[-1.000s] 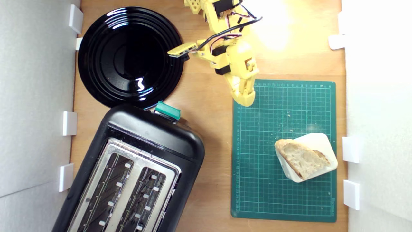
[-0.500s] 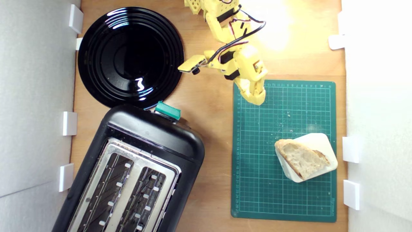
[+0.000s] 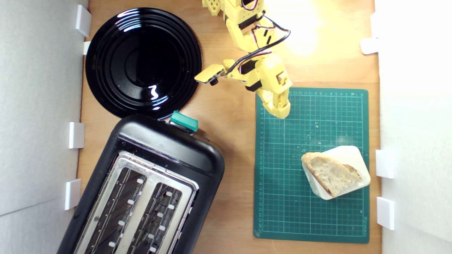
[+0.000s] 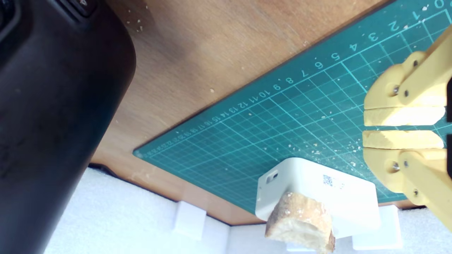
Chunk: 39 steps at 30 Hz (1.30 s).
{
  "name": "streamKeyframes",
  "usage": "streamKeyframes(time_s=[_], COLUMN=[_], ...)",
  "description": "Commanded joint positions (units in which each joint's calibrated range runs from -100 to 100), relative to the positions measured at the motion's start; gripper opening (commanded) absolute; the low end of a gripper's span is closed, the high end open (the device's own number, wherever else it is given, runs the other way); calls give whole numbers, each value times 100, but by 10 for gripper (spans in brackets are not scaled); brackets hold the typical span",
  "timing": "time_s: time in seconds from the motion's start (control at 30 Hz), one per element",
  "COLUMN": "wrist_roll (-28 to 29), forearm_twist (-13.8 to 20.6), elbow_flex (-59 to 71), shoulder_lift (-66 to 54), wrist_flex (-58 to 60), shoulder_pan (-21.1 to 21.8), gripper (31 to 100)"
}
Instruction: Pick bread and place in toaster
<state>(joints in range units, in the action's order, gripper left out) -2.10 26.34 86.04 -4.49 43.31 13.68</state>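
Bread (image 3: 331, 174) is lying on a white block (image 3: 348, 154) at the edge of the green cutting mat (image 3: 293, 197), toward the exterior view's right, overhanging the block's edge. Nothing is gripping it, so the pickup is not yet done. The gripper (image 3: 279, 112) is hovering over a corner of the mat, well apart from the slice, with its jaws nearly pressed together and only a thin slit showing between them in the wrist view (image 4: 402, 127); they are pinching nothing. By this judgement the task is sitting at its opening stage: reaching, grasping, carrying and inserting are all remaining.

The toaster (image 3: 166, 148) is standing on the wooden table (image 3: 229, 116) toward the exterior view's left, both slots showing empty. A black plate (image 3: 106, 46) is resting beside it.

The slice is showing a pale, holey crumb with a tan, floury crust, roughly wedge-shaped. Crumbs are lying scattered on the mat nearby.
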Motion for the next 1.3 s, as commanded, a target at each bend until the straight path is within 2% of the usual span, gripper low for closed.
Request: streamKeyframes(time_s=[0.0,0.23,0.4,0.5,0.87,1.07,1.27], wrist_roll=[13,19,359,353,353,348,353], forearm_twist=[-23,-32,-41,-41,-41,-41,-51], elbow_flex=[-301,-610,-828,-1010,-1645,-1681,-1818], shoulder_lift=[-33,-25,0,266,974,990,1057], wrist_flex=[192,192,217,226,337,524,576], shoulder_pan=[26,42,26,66,90,203,348], gripper=[580,640,720,755,766,886,908])
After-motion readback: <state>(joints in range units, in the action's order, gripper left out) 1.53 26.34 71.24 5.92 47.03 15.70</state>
